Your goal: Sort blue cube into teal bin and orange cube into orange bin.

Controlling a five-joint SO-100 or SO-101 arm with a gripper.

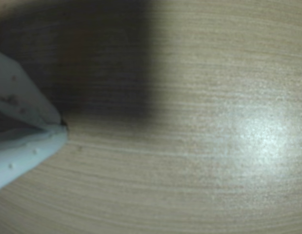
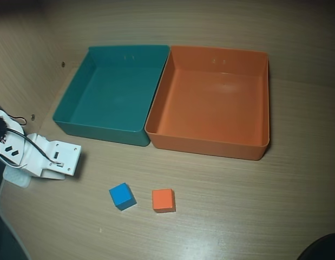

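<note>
I see blue cube (image 2: 122, 195) on worktop (image 2: 237, 206), just left of orange cube (image 2: 163, 200) | likely light, rigid, matte; I'd pinch 2 opposite flat faces | tool (image 1: 63, 126) narrow, empty

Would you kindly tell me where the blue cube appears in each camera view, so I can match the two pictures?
Wrist view: not in it; only the end effector at the left edge over the wooden table.
Overhead view: the blue cube lies lower centre, left of the orange cube.
Shared landmark: the table's wood grain.
</note>
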